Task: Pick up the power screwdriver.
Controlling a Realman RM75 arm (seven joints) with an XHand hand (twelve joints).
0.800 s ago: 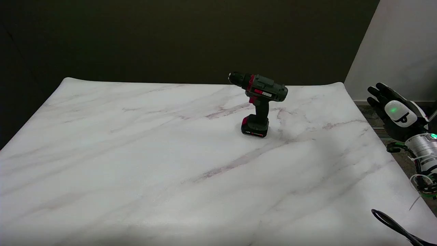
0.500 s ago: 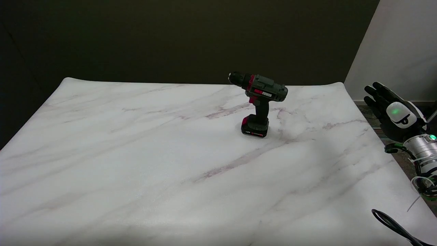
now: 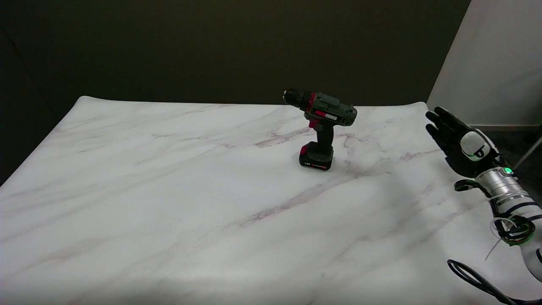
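Marble table (image 3: 169, 190) | power screwdriver (image 3: 322, 127) upright | robot hand (image 3: 459, 142) empty, fingers apart

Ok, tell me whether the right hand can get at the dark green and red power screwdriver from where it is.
Probably yes: nothing on the white marble table lies between the open right hand and the upright power screwdriver.

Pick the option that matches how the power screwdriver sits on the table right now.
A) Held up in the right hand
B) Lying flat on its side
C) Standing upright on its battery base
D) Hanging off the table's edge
C: the power screwdriver stands on its battery base on the table, its nose pointing left, while the right hand is off to its right, fingers spread, holding nothing.
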